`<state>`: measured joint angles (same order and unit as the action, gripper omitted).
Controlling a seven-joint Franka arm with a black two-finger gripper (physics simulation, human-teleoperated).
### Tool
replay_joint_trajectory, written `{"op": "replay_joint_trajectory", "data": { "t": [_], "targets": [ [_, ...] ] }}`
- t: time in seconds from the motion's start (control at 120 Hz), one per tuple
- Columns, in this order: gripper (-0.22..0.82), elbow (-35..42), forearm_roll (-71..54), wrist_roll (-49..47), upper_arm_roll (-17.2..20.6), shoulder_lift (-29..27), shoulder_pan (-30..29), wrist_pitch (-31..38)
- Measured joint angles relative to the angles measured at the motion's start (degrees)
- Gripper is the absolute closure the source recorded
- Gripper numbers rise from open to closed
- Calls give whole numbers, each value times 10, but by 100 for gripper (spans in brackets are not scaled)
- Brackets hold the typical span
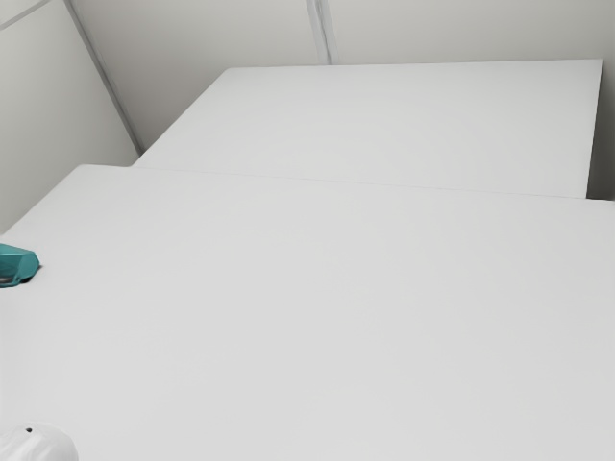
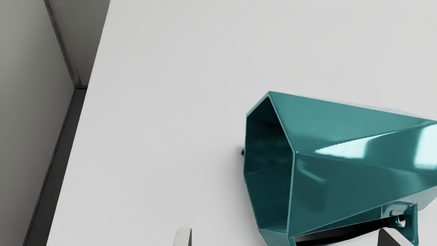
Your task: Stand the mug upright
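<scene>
Teal mug (image 1: 15, 265) at the exterior view's left edge, on our white table (image 1: 327, 307); our arm (image 1: 38, 448) shows below it. In the wrist view it lies sideways, handle (image 2: 414, 222) near one tip of our widely spread gripper (image 2: 286, 237).

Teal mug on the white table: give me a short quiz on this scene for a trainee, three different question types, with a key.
1. True or false: the teal mug is standing upright on the table.
2. Multiple choice: how is the gripper?
a) open, fingers apart
b) shut on the mug's handle
c) shut on nothing
3. Fill in the blank: in the exterior view, the mug is cut off by the picture's ____ edge.

Key: 1. false; 2. a; 3. left
</scene>
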<state>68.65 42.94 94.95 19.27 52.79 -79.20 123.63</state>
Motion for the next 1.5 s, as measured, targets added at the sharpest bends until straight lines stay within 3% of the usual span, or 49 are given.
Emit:
{"op": "replay_joint_trajectory", "data": {
  "t": [0.8, 1.5],
  "targets": [
    [2, -7, 30, 19, -9, 10, -1, -106],
    [2, -75, 40, 38, -10, 58, 8, -131]
  ]
}}
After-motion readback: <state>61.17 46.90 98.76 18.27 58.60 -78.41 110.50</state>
